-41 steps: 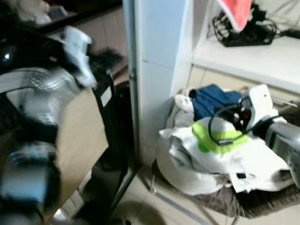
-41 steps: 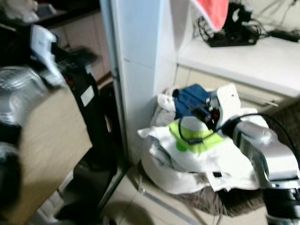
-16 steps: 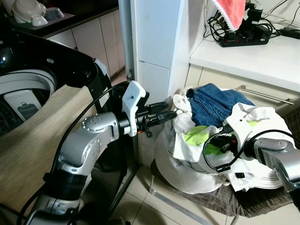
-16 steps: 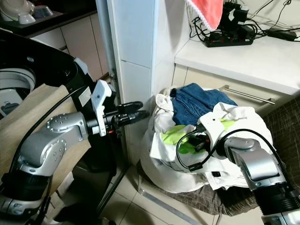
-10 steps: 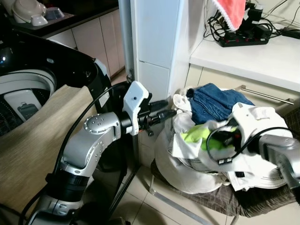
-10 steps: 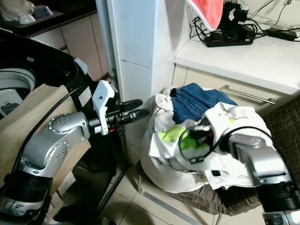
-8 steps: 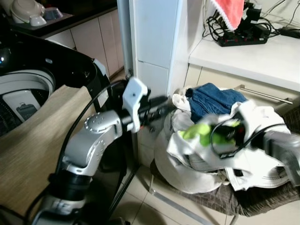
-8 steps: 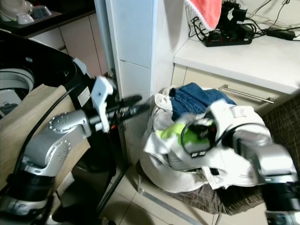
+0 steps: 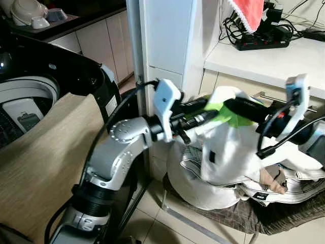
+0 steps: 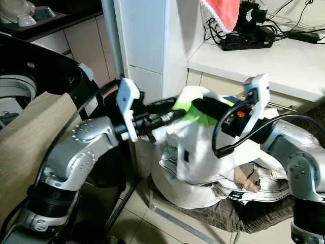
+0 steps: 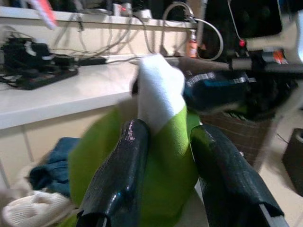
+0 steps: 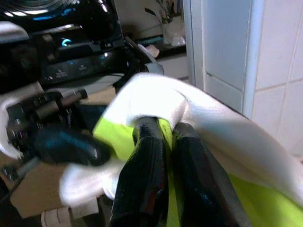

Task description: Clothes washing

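Observation:
A white and lime-green garment (image 9: 226, 152) hangs lifted above the laundry pile (image 9: 289, 175), which lies on a chair with a brown checked cushion (image 9: 254, 218). My right gripper (image 9: 231, 104) is shut on the garment's top fold; the right wrist view shows the fingers (image 12: 147, 142) pressed together under white cloth. My left gripper (image 9: 205, 109) reaches in from the left and is open. Its two fingers (image 11: 125, 161) stand on either side of the green fabric. Blue jeans (image 11: 47, 163) lie in the pile behind. The washing machine (image 9: 23, 96) stands open at the far left.
A white tiled pillar (image 9: 167, 40) rises just behind the arms. A counter (image 9: 264, 61) carries a power strip (image 9: 264, 39), with a red cloth (image 9: 249, 12) hanging above. A beige board (image 9: 40, 152) leans at the machine's front. Tiled floor (image 9: 167, 229) lies below.
My right gripper has raised the white and green garment out of the pile and carried it leftward. My left gripper has moved right to meet it at the green part.

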Motion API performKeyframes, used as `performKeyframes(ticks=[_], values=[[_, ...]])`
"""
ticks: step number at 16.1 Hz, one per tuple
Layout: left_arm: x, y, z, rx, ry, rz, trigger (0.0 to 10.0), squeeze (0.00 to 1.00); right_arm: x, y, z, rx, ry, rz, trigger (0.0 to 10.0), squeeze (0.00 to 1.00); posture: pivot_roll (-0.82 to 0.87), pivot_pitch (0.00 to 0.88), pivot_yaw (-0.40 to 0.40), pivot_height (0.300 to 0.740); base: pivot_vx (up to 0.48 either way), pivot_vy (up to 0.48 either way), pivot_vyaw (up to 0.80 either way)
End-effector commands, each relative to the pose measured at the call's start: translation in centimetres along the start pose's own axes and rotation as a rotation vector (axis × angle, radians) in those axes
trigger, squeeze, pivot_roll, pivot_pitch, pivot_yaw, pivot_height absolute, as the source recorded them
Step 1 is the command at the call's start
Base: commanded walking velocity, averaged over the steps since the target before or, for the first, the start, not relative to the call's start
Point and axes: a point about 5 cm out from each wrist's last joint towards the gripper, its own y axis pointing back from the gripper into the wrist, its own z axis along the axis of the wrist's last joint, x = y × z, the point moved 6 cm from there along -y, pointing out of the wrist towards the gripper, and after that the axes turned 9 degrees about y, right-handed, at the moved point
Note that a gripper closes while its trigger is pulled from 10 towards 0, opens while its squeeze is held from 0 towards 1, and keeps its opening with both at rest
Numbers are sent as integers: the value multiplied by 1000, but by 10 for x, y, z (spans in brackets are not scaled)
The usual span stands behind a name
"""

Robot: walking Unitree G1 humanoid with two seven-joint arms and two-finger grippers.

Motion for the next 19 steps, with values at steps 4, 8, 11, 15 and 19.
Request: performKeyframes(ticks=[4, 8, 11, 15, 19], values=[[-17, -5, -1, 4, 43, -92, 10000, 0, 6, 1, 12, -38, 17, 19, 0, 0, -150, 0, 39, 740, 0, 0, 0], [-14, -5, -13, 60, 17, -68, 0, 0, 7, 0, 11, -35, 14, 19, 0, 0, -148, 0, 40, 740, 0, 0, 0], [-6, -4, -11, 50, 25, -26, 0, 0, 8, 0, 8, -22, 17, 19, 0, 0, -148, 0, 41, 740, 0, 0, 0], [-3, -3, -9, 32, 42, -11, 0, 0, 8, 0, 7, -13, 19, 21, 0, 0, -148, 0, 40, 740, 0, 0, 0], [-2, -2, -10, 35, 40, -11, 0, 0, 8, 0, 6, -13, 19, 23, 0, 0, -147, 0, 39, 740, 0, 0, 0]])
